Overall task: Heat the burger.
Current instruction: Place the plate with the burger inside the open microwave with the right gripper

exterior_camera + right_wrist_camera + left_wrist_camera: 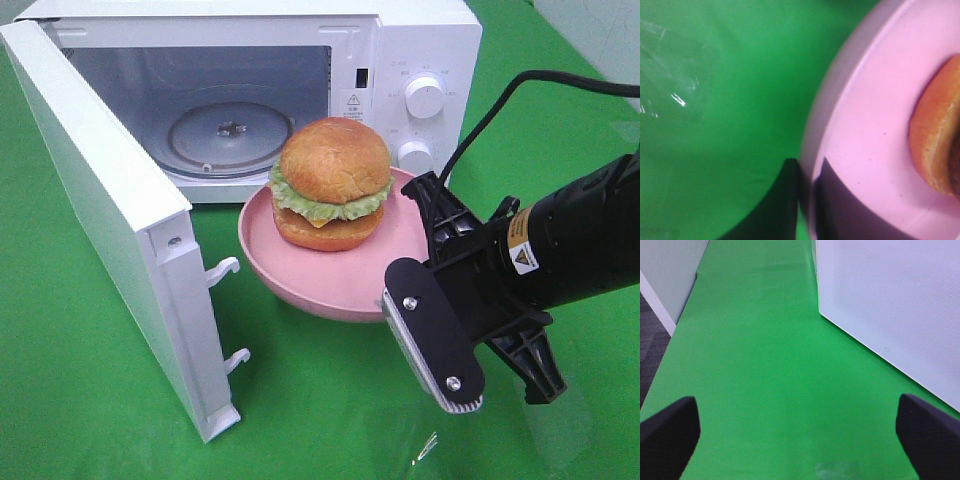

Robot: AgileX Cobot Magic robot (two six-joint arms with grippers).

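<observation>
Burger (333,185) sits slightly toward twelve o'clock of centre on the pink plate (330,285), bun dome up, lettuce ruffling out above the patty and bottom bun. From my high camera the plate is just in front of the microwave (420,50), whose mouth lies at twelve o'clock from it. The door (100,190) is swung wide and stands at nine o'clock of the plate, well apart from it. Inside the cavity I see the glass turntable (230,135) with nothing on it. Two white knobs (425,97) stack on the panel at about one o'clock of the burger. My right arm comes in from four o'clock, and the right pincer (807,172) is clenched on the plate's rim at its three-to-four o'clock edge. In the right wrist view one dark finger (785,200) lies outside the rim and the other on the pink inner surface, with the bottom bun close by but not touched. I cannot tell whether the plate rests on the green desk (90,400) or hangs just above it. A patch of clear film (675,85) lies on the desk beside the plate. The left pincer (797,412) is released, its fingers (670,435) spread wide over bare green desk, with the door's white dotted outer face nearby.
</observation>
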